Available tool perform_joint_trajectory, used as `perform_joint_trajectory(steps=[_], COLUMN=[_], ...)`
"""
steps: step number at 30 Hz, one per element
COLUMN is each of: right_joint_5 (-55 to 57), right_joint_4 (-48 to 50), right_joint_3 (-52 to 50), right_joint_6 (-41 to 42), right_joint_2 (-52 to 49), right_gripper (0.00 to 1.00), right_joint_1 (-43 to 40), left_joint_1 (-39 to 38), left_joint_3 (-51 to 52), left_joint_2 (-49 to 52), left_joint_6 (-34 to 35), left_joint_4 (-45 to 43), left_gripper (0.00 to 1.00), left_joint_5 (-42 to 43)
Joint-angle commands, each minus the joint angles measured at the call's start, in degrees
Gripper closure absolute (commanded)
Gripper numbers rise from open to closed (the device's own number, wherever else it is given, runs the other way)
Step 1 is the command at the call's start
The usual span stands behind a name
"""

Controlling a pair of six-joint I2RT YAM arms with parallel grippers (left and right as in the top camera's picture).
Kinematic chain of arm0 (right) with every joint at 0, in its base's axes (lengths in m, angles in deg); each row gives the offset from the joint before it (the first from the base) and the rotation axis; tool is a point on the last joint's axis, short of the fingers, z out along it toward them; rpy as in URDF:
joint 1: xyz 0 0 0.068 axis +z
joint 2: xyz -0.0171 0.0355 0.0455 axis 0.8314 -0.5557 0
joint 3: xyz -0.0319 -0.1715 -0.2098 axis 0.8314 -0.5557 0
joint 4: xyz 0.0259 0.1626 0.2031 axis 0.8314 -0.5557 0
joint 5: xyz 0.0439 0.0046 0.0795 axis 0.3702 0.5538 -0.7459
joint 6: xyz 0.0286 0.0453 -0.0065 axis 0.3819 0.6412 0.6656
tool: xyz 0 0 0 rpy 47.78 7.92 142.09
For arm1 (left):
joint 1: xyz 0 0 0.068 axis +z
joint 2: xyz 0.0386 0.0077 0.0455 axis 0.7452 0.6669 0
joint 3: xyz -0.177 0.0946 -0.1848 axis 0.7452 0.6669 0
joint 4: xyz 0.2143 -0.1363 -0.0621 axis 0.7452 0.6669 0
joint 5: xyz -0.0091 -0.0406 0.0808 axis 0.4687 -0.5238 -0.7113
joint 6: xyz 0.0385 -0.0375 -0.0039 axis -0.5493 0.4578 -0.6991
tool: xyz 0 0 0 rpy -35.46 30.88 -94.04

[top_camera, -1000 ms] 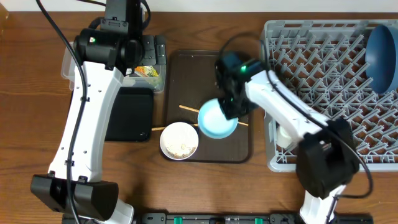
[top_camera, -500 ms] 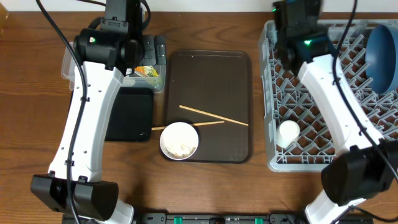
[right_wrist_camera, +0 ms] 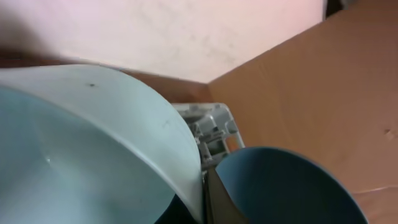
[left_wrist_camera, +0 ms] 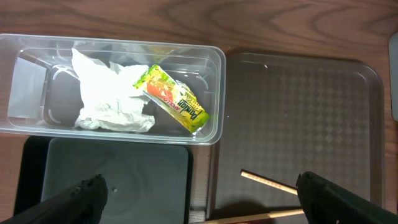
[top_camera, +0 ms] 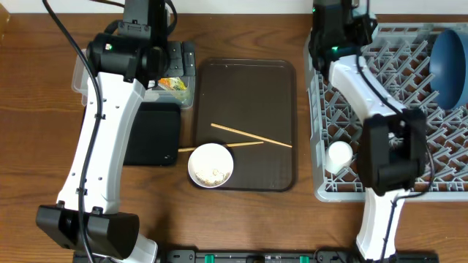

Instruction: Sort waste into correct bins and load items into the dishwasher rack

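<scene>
- Left gripper (left_wrist_camera: 199,186): fingers spread wide at the two lower corners of the wrist view, holding nothing; it hangs over the near edge of the clear tub (left_wrist_camera: 217,93)
- Clear tub, on the table (top_camera: 29,109) at the left: holds the crumpled white tissue (left_wrist_camera: 106,93) and the snack wrapper (left_wrist_camera: 174,99), the wrapper leaning against the tissue's right side
- Wrapper print: yellow-green with a red-orange panel and white lettering along it; a brand word in slanted script, too small and creased to read with confidence
- Black tray (left_wrist_camera: 118,174): directly against the tub's near side; no writing shows
- Brown serving tray (left_wrist_camera: 298,112): two chopsticks (top_camera: 252,136) lie on it, meeting at a shallow angle; the lower one sticks out past the tray's left edge
- White bowl (top_camera: 191,172): at the tray's front left corner, rice grains (top_camera: 213,173) inside
- Right gripper (top_camera: 335,25): above the far left corner of the rack (top_camera: 395,95); its wrist view is filled by the light blue bowl (right_wrist_camera: 93,143), rim running down into a dark sliver at the bottom edge; clamped on that rim as far as shows, fingers mostly hidden
- Dark blue dish (top_camera: 450,58): on edge in the rack's far right corner; just beside the light blue bowl in the right wrist view
- White cup (top_camera: 338,155): in the rack, near left side
</scene>
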Motion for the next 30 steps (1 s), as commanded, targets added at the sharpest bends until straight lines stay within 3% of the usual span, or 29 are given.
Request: perform_joint_trajectory(steps=[1, 10, 12, 15, 16, 17, 18, 24, 30], right_joint_5=[4.9, 4.7, 4.6, 4.6, 4.6, 4.6, 4.6, 3.0, -6.6], right_joint_4=[0.0, -6.6, -9.2, -13.4, -14.5, -15.3, -15.7, -13.4, -14.1], right_joint_3=[0.3, 0.3, 0.3, 0.3, 0.3, 0.3, 0.3, 0.4, 0.5], right_joint_6=[-6.3, -6.3, -6.3, -6.3, -6.3, -6.3, -6.0, -5.2, -0.9], right_joint_2=[-1.4, -1.7, -1.7, -1.7, -1.7, -1.7, -1.7, -0.7, 6.3], right_gripper=[0.99, 0.99, 0.91, 0.54, 0.27, 0.07, 0.01, 0.01, 0.01], right_joint_1=[1.0, 4.6, 5.6, 6.7, 7.1, 7.3, 7.5, 7.9, 7.8], left_joint_1=[0.1, 0.1, 0.1, 0.1, 0.1, 0.1, 0.1, 0.1, 0.1], left_joint_3=[-0.3, -0.3, -0.3, -0.3, -0.3, -0.3, -0.3, -0.3, -0.3], left_joint_2=[0.2, 0.2, 0.2, 0.2, 0.2, 0.2, 0.2, 0.2, 0.2], left_joint_6=[-0.6, -0.6, -0.6, -0.6, -0.6, -0.6, -0.6, -0.6, -0.6], left_joint_4=[0.2, 0.2, 0.2, 0.2, 0.2, 0.2, 0.2, 0.2, 0.2], left_gripper=[0.00, 0.00, 0.00, 0.00, 0.00, 0.00, 0.00, 0.00, 0.00], left_joint_5=[-0.5, -0.5, -0.5, -0.5, -0.5, -0.5, -0.5, -0.5, -0.5])
